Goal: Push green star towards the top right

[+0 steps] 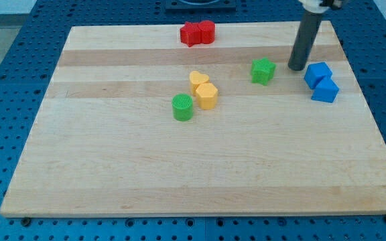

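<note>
The green star (pixel 263 70) lies on the wooden board (pixel 200 167), right of centre in the upper part of the view. My tip (pixel 296 68) rests on the board a short way to the star's right, with a small gap between them. The rod rises from the tip towards the view's top. The tip stands between the star and two blue blocks.
Two blue blocks (pixel 321 82) touch each other just right of the tip. Two red blocks (pixel 198 32) sit at the top edge. A yellow heart (pixel 198 79) and a yellow block (pixel 206 96) touch near the centre, with a green cylinder (pixel 183 107) at their lower left.
</note>
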